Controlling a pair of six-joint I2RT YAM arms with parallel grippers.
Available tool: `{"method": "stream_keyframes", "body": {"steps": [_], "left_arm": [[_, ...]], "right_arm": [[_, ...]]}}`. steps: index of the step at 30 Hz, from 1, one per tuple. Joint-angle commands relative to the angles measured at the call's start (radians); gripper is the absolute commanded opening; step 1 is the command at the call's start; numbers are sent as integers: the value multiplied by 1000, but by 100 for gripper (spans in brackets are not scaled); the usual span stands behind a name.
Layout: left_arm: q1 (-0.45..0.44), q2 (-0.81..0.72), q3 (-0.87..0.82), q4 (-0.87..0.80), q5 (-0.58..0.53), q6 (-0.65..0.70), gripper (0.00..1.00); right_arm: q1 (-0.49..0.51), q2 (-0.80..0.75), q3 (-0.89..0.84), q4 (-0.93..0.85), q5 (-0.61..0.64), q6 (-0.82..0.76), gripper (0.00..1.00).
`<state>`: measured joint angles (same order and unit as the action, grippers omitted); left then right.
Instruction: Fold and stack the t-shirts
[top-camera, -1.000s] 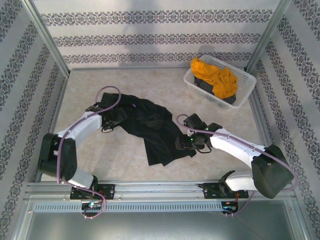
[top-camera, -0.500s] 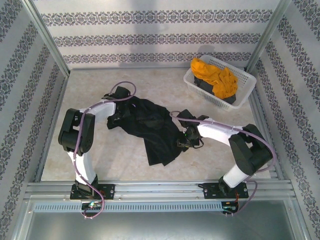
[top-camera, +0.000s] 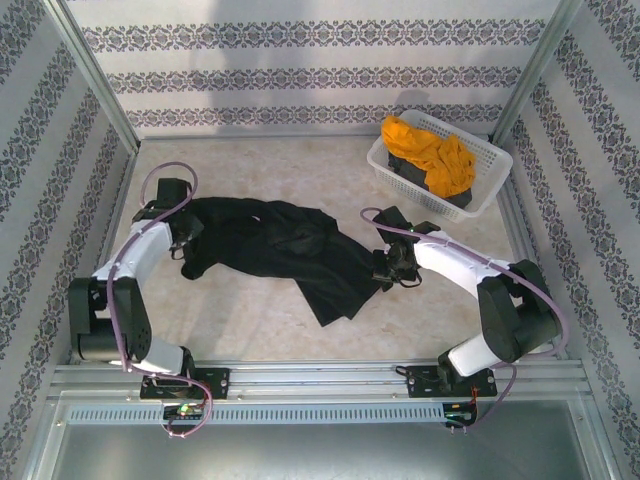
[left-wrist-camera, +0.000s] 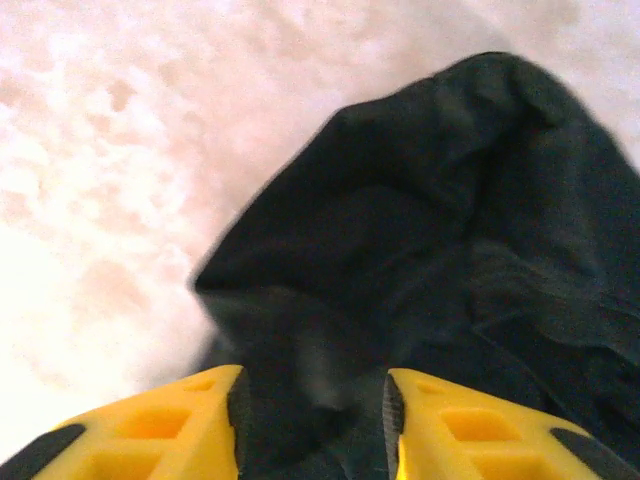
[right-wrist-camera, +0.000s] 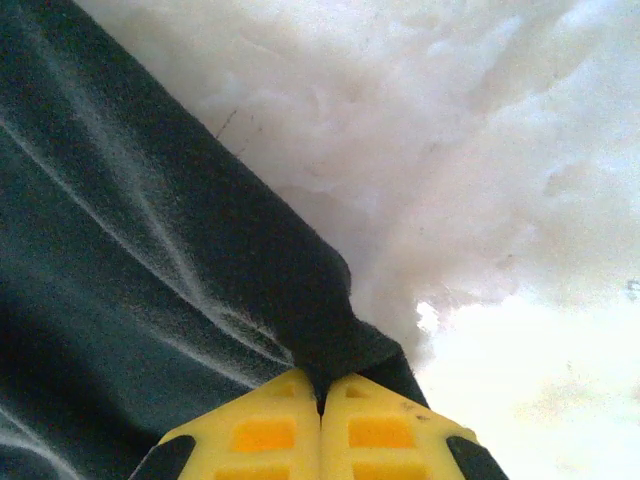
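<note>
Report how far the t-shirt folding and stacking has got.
Done: nothing is folded or stacked yet. In hand: the large black fabric t-shirt lies crumpled and stretched across the table. The left gripper is open over one end and the right gripper is shut on an edge at the other. Left: flattening and folding it, then the orange-yellow t-shirt and the dark grey t-shirt, both heaped in the white plastic lattice basket.

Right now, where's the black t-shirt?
In the top view the black t-shirt lies stretched across mid-table, its right end pinched by the right pincer and the left pincer open over the other, nearer than the white basket at far right.
</note>
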<state>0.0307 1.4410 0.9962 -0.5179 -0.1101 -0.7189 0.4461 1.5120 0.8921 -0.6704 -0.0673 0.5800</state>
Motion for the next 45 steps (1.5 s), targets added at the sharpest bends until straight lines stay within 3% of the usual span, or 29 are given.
{"method": "stream_keyframes", "body": {"steps": [1, 6, 8, 15, 22, 27, 34, 45], "left_arm": [[-144, -6, 61, -11, 49, -129, 50], [-317, 151, 149, -18, 185, -313, 58], [-365, 206, 158, 5, 228, -399, 59], [-425, 367, 238, 53, 283, -576, 64], [-423, 471, 356, 62, 255, -585, 63], [-423, 507, 388, 65, 277, -582, 46], [-417, 509, 486, 3, 300, -517, 0], [-356, 363, 576, -41, 267, -443, 0]], "right_arm": [[-20, 2, 34, -61, 30, -45, 7], [-49, -6, 78, -61, -15, -30, 40], [-53, -7, 97, -60, -39, -14, 46], [-53, -14, 98, -44, -73, 21, 49], [-53, -42, 52, -31, -85, 32, 50], [-56, -42, 39, -25, -82, 38, 49], [-91, -15, 52, -7, -84, 58, 49], [-148, -21, 95, 18, -60, 131, 35]]}}
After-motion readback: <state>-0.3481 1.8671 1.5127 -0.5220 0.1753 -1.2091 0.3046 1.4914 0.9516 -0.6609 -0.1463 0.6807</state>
